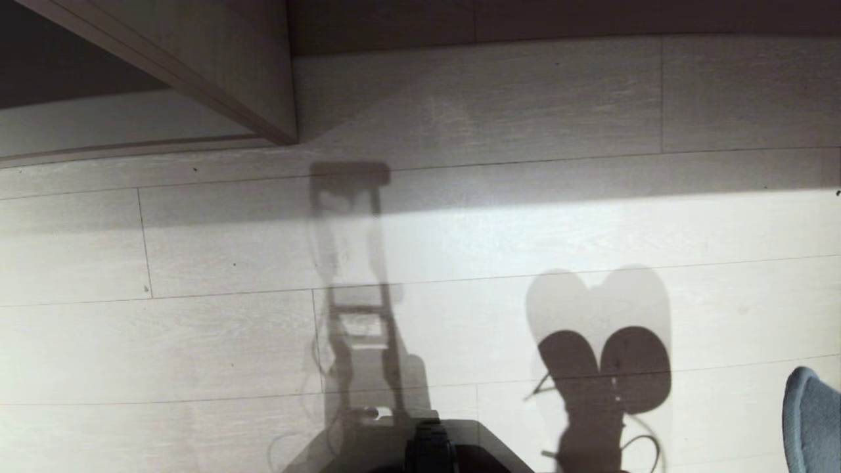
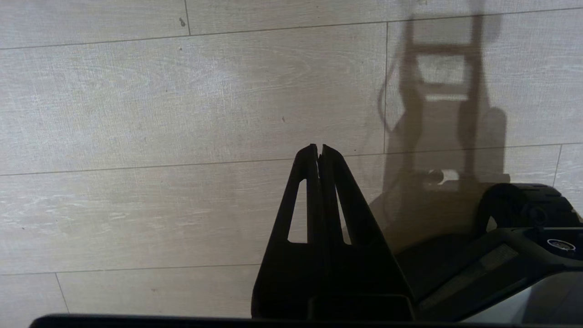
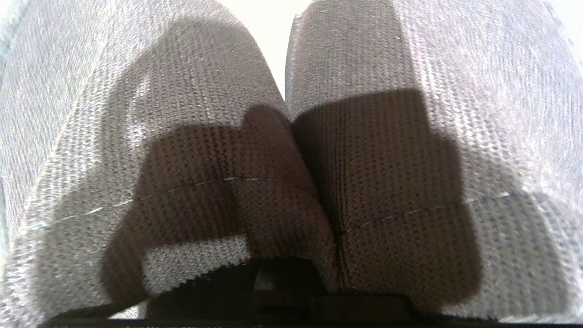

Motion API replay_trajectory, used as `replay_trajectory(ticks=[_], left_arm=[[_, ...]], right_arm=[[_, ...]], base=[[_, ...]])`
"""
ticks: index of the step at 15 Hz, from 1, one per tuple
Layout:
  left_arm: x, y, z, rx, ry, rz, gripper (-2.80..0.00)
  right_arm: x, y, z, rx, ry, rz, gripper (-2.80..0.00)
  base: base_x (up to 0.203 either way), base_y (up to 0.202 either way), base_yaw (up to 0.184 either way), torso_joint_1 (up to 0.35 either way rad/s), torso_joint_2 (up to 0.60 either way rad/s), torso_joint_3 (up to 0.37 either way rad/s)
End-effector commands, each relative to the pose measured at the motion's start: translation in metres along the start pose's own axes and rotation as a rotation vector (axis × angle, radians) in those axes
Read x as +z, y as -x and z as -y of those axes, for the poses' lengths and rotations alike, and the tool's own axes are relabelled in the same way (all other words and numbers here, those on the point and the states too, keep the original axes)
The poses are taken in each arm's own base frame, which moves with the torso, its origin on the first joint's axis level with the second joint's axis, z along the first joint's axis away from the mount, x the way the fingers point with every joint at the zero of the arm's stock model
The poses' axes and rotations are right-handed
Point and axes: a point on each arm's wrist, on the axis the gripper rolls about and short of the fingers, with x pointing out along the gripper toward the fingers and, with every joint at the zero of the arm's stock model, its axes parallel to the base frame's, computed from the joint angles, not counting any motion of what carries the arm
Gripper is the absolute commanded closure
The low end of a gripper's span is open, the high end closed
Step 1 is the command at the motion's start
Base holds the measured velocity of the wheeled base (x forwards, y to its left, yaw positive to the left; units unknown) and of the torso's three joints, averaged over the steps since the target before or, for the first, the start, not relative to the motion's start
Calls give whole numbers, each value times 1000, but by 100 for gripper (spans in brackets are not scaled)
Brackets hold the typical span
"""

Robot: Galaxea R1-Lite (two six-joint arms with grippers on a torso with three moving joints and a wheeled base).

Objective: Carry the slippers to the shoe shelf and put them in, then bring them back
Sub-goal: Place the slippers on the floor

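The right wrist view is filled by the slippers [image 3: 291, 150], two woven grey fabric bands pressed side by side. The right end effector [image 3: 282, 282] sits at their lower edge, clenched on the pair; its tips are hidden under the fabric. In the head view the slippers themselves are mostly out of frame; their double-lobed shadow [image 1: 601, 355] falls on the pale wood-plank floor [image 1: 197, 341]. The left end effector [image 2: 319, 152] hangs clenched and empty over bare floor. A taupe wood-grain unit [image 1: 217, 72] with a pale base stands ahead to the left. This looks like the carrying step; next, the robot likely needs to reach the shoe shelf.
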Motion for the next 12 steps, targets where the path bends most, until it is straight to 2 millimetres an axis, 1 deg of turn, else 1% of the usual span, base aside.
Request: replay_trajectory(ticks=[1,3,5,7,9,11,12], left_arm=[[0,0,0,1,0,-1,0],[0,0,0,1,0,-1,0],[0,0,0,1,0,-1,0],[0,0,0,1,0,-1,0],[0,0,0,1,0,-1,0],[0,0,0,1,-2,-1,0],[0,0,0,1,-2,-1,0]], right_arm=[[22,-25,-2,-9,0,-114,0],[42,-66,-5,-15,-11,-194,0],[50,-118,-6,-21,-22,-249,0],[50,-177,-7,-22,-27,-252,0],[43,-231,-8,-19,-25,-203,0],[39,-276,-8,-9,-16,-114,0],[42,-295,-9,1,-8,-45,0]], base=[[0,0,0,0,0,0],[0,0,0,0,0,0],[0,0,0,0,0,0],[0,0,0,0,0,0],[0,0,0,0,0,0],[0,0,0,0,0,0],[0,0,0,0,0,0]])
